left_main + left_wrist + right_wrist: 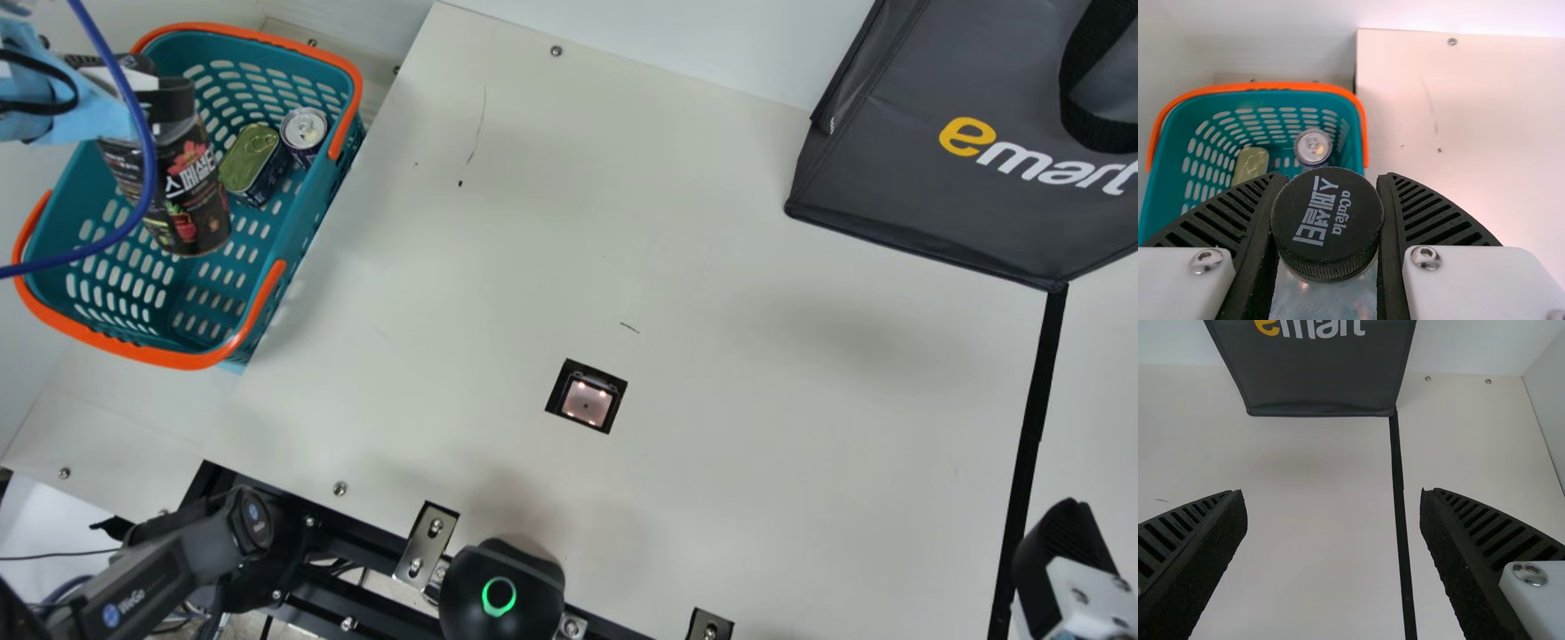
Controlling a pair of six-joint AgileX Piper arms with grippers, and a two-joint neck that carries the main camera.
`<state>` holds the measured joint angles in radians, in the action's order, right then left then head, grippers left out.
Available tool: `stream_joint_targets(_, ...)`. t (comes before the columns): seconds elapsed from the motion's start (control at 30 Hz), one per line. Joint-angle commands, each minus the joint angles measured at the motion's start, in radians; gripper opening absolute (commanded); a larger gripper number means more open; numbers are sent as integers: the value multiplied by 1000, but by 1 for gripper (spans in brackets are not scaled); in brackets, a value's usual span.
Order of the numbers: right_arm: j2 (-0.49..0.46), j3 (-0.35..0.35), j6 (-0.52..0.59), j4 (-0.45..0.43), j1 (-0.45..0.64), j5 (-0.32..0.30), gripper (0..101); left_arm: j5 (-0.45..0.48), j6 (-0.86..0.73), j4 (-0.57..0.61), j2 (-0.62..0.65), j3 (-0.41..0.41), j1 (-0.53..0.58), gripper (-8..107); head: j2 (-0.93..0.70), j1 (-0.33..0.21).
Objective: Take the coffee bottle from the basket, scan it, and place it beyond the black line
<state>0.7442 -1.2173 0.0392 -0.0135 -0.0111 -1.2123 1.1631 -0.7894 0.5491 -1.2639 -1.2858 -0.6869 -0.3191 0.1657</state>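
One dark-labelled coffee bottle [191, 200] with red flower print, ridged black cap [1327, 220], pinched in the left gripper [169, 93], over the slotted teal plastic basket [302, 50], right gripper [1060, 544] spread wide

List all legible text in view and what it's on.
"emart": grey bag
"스페셜티": coffee bottle label, and again on its black cap
"aCaféla": same cap
"WeGo": black arm link, lower left of the main view
Too small to read: the fine print on the bottle label. Nothing legible on the flat tin or round can.
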Motion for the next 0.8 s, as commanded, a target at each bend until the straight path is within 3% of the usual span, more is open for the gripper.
stream_joint_targets(0.0, 0, 0, 0, 0, 0, 0, 91, -2, 4, 4, 9, 4, 18, 10, -2, -27)
stream_joint_targets(0.77, 0, 0, 0, 0, 0, 0, 91, -70, 46, 52, 99, 126, 282, 10, -2, -27)
